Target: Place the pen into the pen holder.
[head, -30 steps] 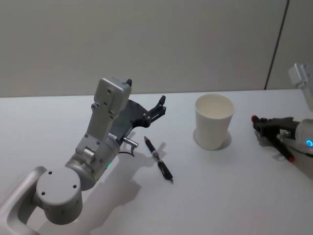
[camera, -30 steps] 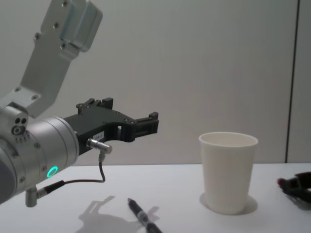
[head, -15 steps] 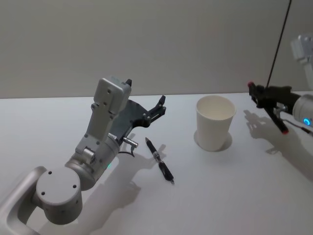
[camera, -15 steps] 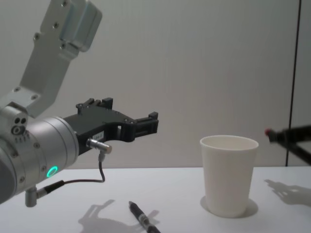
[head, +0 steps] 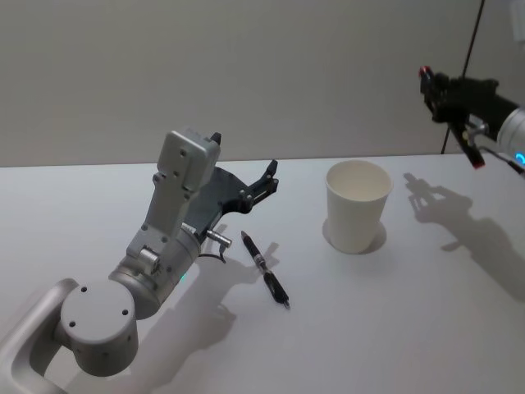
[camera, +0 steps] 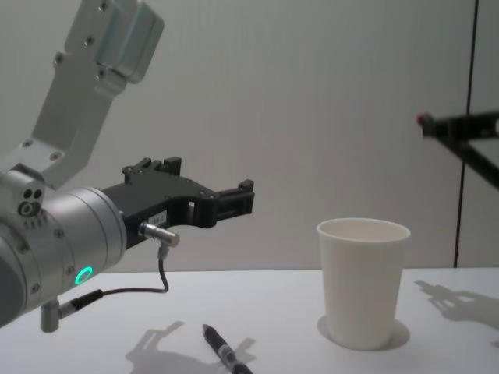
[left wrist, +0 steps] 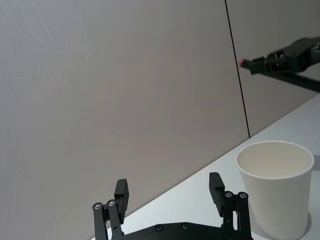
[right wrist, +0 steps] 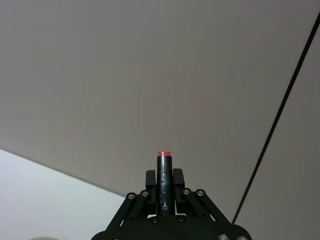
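The pen holder, a white paper cup (head: 358, 205) (camera: 362, 284) (left wrist: 275, 187), stands upright on the table right of centre. My right gripper (head: 435, 84) (right wrist: 164, 177) (camera: 433, 123) hangs high above the table, to the right of the cup and above its rim, shut on a black pen with a red end (right wrist: 164, 185) (head: 425, 74). A second black pen (head: 267, 269) (camera: 220, 351) lies flat on the table left of the cup. My left gripper (head: 267, 176) (camera: 238, 201) (left wrist: 170, 192) hovers open above and behind that pen, pointing toward the cup.
The white table (head: 410, 328) runs back to a plain grey wall (head: 287, 74). A dark vertical seam (camera: 466, 132) marks the wall at the far right. My left arm's large grey body (head: 156, 254) fills the near left of the table.
My right gripper has risen with the red-ended pen from table height to well above the cup's rim. The left arm, the cup and the lying pen stay put.
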Controlling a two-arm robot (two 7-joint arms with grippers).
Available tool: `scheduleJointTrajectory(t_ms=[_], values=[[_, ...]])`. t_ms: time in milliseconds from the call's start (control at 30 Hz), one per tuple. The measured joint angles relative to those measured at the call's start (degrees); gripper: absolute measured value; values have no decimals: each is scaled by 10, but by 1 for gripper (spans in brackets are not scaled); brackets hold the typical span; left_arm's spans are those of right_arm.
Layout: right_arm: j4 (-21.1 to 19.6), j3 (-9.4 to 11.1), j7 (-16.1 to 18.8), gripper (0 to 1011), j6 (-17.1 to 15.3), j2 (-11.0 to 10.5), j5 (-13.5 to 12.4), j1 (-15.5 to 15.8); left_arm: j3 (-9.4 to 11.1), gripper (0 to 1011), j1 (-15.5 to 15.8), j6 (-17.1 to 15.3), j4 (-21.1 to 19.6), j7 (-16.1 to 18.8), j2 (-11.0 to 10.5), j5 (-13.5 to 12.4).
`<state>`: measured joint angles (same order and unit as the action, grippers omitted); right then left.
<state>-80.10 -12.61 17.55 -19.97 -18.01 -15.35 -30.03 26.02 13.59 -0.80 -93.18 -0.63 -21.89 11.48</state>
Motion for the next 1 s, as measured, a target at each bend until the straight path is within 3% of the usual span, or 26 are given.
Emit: scheduleJointTrajectory(t_ms=[500, 1000], values=[[-52, -9, -5, 192, 102, 12, -15, 10, 0, 1001, 0, 0, 0, 0, 0, 0], [-33, -42, 16, 191, 179, 35, -6, 33, 0, 1001, 0, 0, 0, 0, 0, 0]])
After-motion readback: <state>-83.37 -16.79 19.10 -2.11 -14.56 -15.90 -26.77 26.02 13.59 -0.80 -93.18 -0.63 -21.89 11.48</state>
